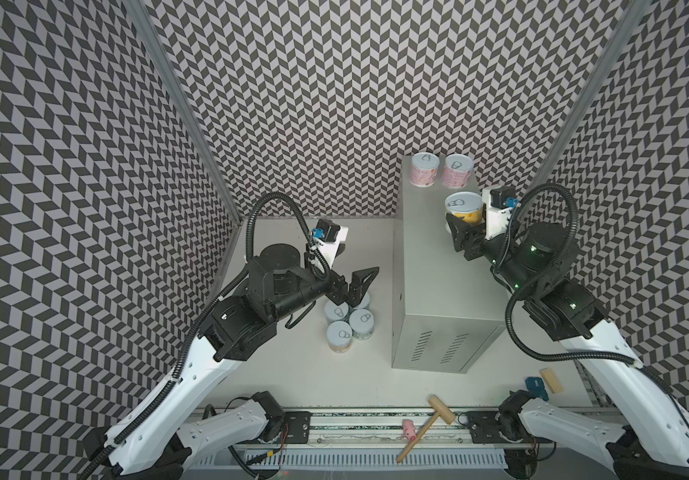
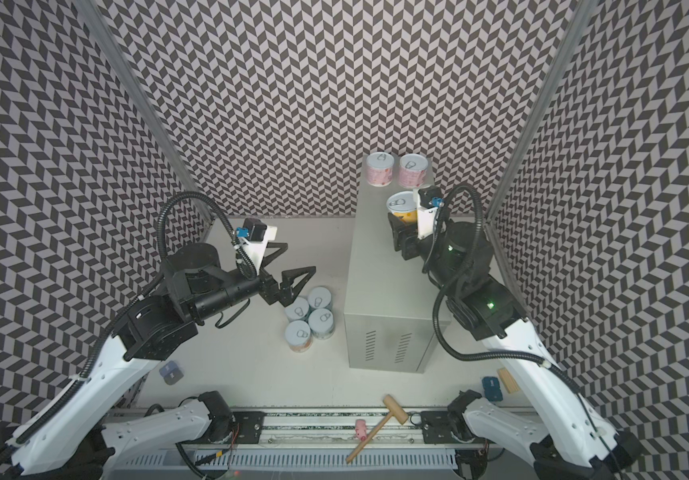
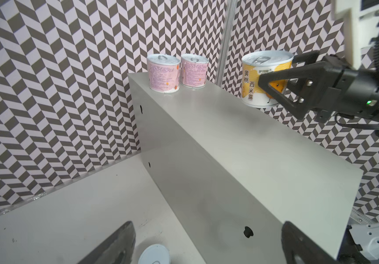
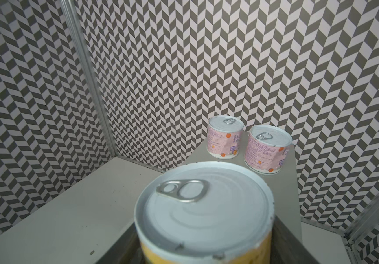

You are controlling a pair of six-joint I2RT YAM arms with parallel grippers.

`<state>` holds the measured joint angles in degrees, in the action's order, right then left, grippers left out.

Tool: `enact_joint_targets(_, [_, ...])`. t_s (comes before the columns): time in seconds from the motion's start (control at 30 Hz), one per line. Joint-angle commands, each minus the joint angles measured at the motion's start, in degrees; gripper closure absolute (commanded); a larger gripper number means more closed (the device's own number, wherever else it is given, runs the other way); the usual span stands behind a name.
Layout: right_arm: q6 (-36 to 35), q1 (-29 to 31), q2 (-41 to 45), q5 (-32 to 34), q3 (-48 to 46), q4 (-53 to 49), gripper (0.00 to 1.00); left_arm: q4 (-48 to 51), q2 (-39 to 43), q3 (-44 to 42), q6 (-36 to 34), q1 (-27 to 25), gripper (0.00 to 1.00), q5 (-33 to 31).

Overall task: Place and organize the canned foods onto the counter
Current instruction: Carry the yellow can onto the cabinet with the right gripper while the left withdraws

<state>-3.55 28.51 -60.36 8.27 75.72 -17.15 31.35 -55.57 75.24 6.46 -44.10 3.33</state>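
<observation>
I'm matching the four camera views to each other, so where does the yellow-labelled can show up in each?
Top view: yellow can right of centre, at the counter's right edge.
Top view: same place.
Left wrist: across the counter, clamped in the right hand.
Right wrist: nearest thing, lid up, large.
Shared landmark: two pink cans behind it.

Back wall point(image 1: 355, 83): dark-grey and pale chevron pattern all over
Side walls point(image 1: 64, 166): same chevron pattern, closing in both sides
Corner posts point(image 1: 185, 108): bare aluminium strips where the walls meet
Tabletop point(image 1: 313, 374): plain matte white, a few small dark specks
Front edge: metal rail point(image 1: 355, 432), white slotted duct point(image 1: 334, 459) alongside it
Light: soft and even, only faint shadows
</observation>
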Motion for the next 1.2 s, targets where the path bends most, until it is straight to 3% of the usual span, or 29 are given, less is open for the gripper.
enact_joint_targets(0.0, [2.4, -4.0, -0.5, -6.1, 1.7, 7.7, 0.36, -4.4, 2.4, -2.8, -2.2, 0.2, 0.0, -1.9])
enact_joint_targets(0.6, [1.6, -12.3, -4.3, -10.4, -8.3, 22.7, 0.35, -13.3, 3.5, -12.9, 0.4, 0.1, 0.0, 3.5])
enact_joint_targets(1.17, [0.7, -15.7, -6.0, -15.7, -9.4, 24.5, 0.16, -13.9, 2.8, -14.2, -0.1, -0.5, 0.0, 2.7])
